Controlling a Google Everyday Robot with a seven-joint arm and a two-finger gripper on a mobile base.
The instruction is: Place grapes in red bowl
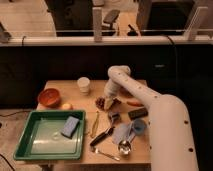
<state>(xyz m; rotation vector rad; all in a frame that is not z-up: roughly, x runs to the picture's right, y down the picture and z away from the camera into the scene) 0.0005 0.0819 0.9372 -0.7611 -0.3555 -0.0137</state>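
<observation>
The grapes (103, 103), a small dark reddish-brown bunch, lie on the wooden table (60, 87) near its middle. My gripper (107, 100) is down right over them, at the end of the white arm that reaches in from the right. The red bowl (49, 97), orange-red and shallow, sits at the table's left edge, well to the left of the grapes and the gripper.
A white cup (84, 85) stands behind the grapes. A green tray (30, 145) with a blue sponge (70, 126) fills the front left. An orange carrot (134, 103), a dark block, utensils and a blue cup (138, 126) lie to the right and in front.
</observation>
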